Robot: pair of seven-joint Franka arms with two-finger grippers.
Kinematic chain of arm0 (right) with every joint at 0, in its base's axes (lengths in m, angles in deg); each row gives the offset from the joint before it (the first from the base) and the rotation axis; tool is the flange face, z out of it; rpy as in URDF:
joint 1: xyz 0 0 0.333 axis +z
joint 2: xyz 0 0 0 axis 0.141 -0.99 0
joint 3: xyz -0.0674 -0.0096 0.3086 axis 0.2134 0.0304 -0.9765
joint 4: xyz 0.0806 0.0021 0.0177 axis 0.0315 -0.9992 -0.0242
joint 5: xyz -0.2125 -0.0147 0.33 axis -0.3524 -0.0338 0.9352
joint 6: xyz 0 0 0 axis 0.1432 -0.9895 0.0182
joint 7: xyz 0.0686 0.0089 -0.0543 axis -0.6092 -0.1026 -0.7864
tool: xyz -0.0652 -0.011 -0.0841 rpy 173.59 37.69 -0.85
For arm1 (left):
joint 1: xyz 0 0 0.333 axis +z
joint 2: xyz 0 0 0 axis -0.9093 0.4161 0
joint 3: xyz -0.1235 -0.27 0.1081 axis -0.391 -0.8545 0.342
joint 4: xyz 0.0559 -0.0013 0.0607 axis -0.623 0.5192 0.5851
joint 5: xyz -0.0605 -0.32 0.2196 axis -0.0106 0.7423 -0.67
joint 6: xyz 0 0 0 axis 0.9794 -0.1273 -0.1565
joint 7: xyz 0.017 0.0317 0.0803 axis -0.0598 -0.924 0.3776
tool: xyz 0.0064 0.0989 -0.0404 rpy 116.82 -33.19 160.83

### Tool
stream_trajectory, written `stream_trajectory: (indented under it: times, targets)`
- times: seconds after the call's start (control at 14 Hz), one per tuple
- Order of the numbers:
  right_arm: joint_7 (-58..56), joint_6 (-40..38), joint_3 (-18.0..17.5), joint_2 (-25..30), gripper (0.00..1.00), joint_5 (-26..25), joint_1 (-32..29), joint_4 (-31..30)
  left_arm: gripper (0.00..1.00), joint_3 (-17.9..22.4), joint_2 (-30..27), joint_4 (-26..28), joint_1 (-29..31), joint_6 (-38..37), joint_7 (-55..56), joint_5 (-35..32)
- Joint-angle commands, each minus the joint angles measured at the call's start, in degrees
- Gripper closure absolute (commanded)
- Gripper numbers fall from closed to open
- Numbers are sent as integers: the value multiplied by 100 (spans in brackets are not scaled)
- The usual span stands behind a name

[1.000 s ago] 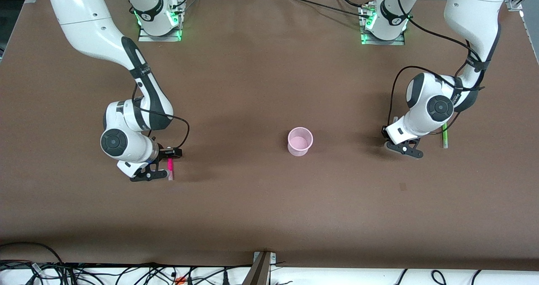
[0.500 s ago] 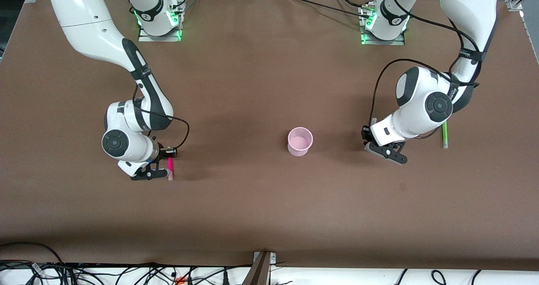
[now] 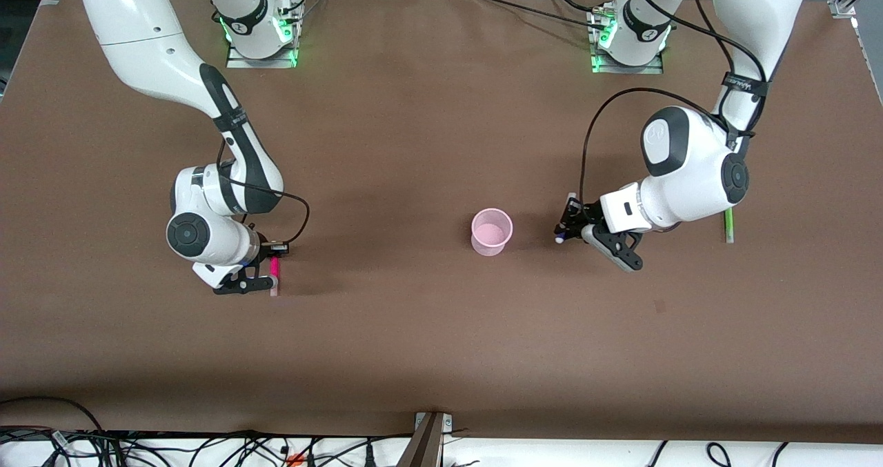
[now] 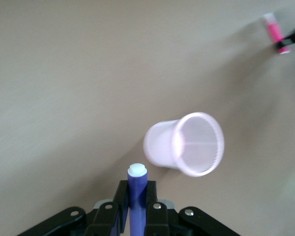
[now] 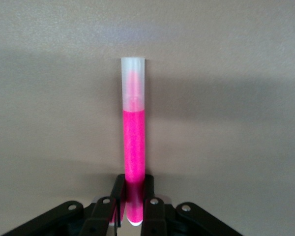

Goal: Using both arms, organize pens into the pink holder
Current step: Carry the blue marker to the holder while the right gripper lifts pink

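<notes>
The pink holder [image 3: 491, 231] stands upright mid-table, seen too in the left wrist view [image 4: 187, 143]. My left gripper [image 3: 567, 227] hangs just beside it toward the left arm's end, shut on a dark purple pen [image 3: 560, 235]; the pen's pale cap [image 4: 137, 170] pokes out past the gripper [image 4: 136, 189]. Toward the right arm's end, my right gripper [image 3: 274, 275] is low at the table and shut on a magenta pen [image 3: 274, 267], whose clear cap points away from the gripper [image 5: 133, 184] along the pen [image 5: 133, 142]. A green pen [image 3: 728, 225] lies partly hidden under the left arm.
Both arm bases [image 3: 261, 36] [image 3: 628, 39] stand along the table edge farthest from the front camera. Cables [image 3: 207, 446] run below the nearest edge. Bare brown tabletop [image 3: 414, 329] surrounds the holder.
My left arm has swung from near the green pen to beside the holder, carrying the purple pen. My right gripper has shut on the magenta pen.
</notes>
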Motion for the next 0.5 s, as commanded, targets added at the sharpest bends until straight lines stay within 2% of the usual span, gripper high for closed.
stream_trajectory:
  times: [0.0,0.14,0.43]
  targets:
    - [69,-727,6,106,100,502,-33,414,100,-158,367,-443,-12,-92,-1155,932]
    - [69,-1193,24,54,100,880,-103,758,100,-168,403,-557,-56,-92,-2122,1661]
    - [708,-2195,33,80,100,1707,-139,1224,100,-395,718,-619,-100,-83,-3670,2577]
